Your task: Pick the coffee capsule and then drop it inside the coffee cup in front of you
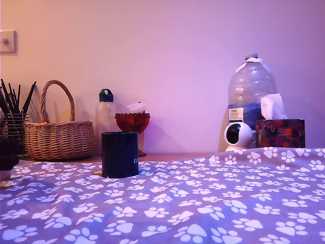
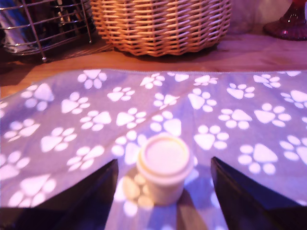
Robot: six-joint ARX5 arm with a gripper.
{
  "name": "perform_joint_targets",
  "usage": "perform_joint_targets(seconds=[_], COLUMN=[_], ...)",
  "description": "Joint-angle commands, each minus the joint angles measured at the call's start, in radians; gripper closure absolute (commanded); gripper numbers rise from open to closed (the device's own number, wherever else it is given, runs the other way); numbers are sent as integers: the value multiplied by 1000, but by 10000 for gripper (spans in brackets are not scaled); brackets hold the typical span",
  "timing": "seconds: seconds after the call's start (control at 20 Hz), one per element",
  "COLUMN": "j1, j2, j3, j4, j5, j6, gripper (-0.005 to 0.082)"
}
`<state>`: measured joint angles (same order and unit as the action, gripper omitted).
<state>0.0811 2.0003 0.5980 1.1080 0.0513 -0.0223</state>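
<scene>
The coffee capsule (image 2: 165, 163) is a small cream pod standing upright, flat rimmed top up, on the purple paw-print cloth (image 2: 230, 120). My gripper (image 2: 163, 194) is open around it, one dark finger (image 2: 84, 203) on each side with a gap to the pod. The coffee cup (image 1: 120, 154) is a dark navy mug with white lettering, upright on the cloth left of centre in the exterior view. A dark shape at the exterior view's far left edge (image 1: 7, 152) looks like my gripper, with a pale bit below it. The mug is out of the wrist view.
Behind the cloth stand a wicker basket (image 1: 58, 134), a wire holder of brushes (image 1: 12, 124), a clear bottle (image 1: 105, 119), a red glass goblet bowl (image 1: 132, 123), a large water jug (image 1: 251, 94), a white round camera (image 1: 237, 135) and a tissue box (image 1: 280, 132).
</scene>
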Motion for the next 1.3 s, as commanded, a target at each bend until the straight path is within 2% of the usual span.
perform_joint_targets(seconds=[0.0,0.3,0.65,0.8,1.0,1.1,1.25], j1=[8,11,11,11,11,11,11], j2=[36,42,42,42,42,42,42], j3=[18,70,72,72,72,72,72], j4=[-3,-69,-113,-116,-113,-113,-111], j5=[2,0,1,1,1,1,1], j6=[7,49,50,50,50,50,50], gripper=[214,217,229,310,526,568,572])
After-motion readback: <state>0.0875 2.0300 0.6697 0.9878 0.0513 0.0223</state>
